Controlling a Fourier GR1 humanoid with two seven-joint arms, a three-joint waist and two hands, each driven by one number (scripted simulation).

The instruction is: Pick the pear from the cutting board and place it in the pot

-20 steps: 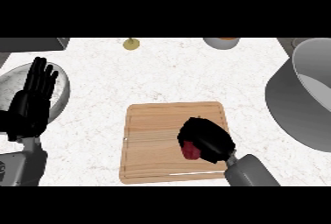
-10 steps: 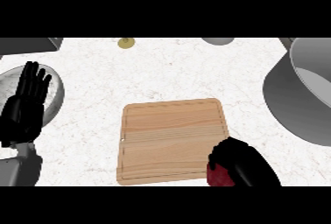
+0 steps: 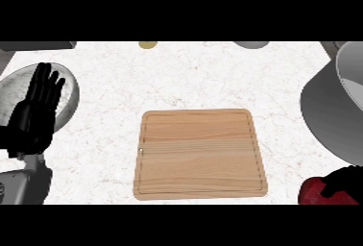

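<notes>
White, faintly veined stone makes up the counter, which fills most of the frame. At its center, slightly toward the bottom, lies a light wooden cutting board with a shallow groove running round its edge; nothing rests on it. At the lower right corner of the frame a dark red, rounded thing — the pear — sits off the board and just below the pot, a large grey vessel whose tall wall and pale rim run along the right edge of the frame. The right robot hand shows only partly at that corner, black fingers curled over the top of the pear so that it is pinched against the hand; most of the hand is cut off by the frame's edge. On the left side of the frame the left robot hand stands with fingers straight and spread upward, resting over a speckled grey plate — its grey forearm comes in from the lower left. Along the top edge of the frame sit a small yellowish round thing, a grey rounded object only partly in view, and a grey slab at the upper left.
</notes>
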